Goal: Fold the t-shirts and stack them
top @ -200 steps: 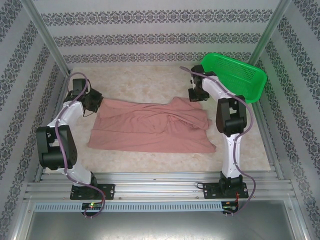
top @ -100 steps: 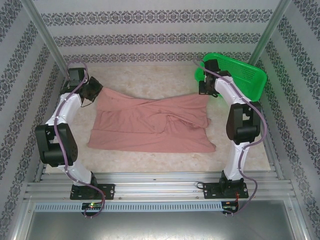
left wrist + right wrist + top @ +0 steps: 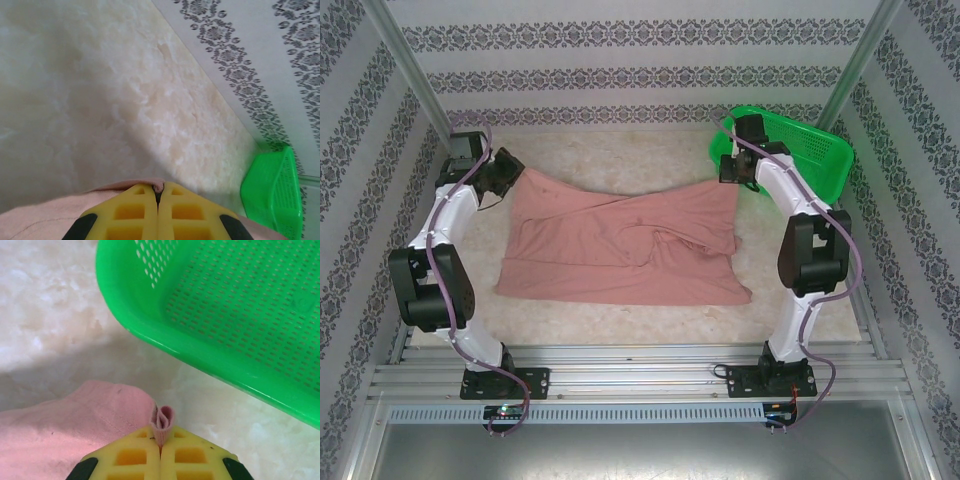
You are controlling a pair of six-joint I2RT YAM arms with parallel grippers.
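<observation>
Both arms had reached farther from their bases over the last second, carrying the far edge of the dusty salmon-pink soft cloth t-shirt (image 3: 620, 245) toward the back wall. Its two far corners were now pulled wider apart, so that edge ran in a shallow sag between the grippers. The near hem had stayed where it was on the pale, marbled cream table (image 3: 620, 160).

The left gripper (image 3: 510, 166) sat at the shirt's far-left corner. In the left wrist view its yellow fingers (image 3: 135, 215) were pressed together with a small nub of pink cloth pinched at the tips.

The right gripper (image 3: 730, 172) sat at the far-right corner. In the right wrist view its yellow fingers (image 3: 130, 457) were likewise clamped tight, with a little folded loop of the t-shirt (image 3: 75, 420) standing up between them.

The shirt lay spread across the middle of the table. It was wrinkled, with a loose fold hanging toward its right side, and its near-right corner pointed out toward the right arm's base.

The bright green plastic mesh basket (image 3: 810, 150) stood tilted in the far-right corner against the patterned wall (image 3: 640, 60). Its near rim was just beside the right gripper (image 3: 161, 440), and the pinched cloth stayed clear of it.
</observation>
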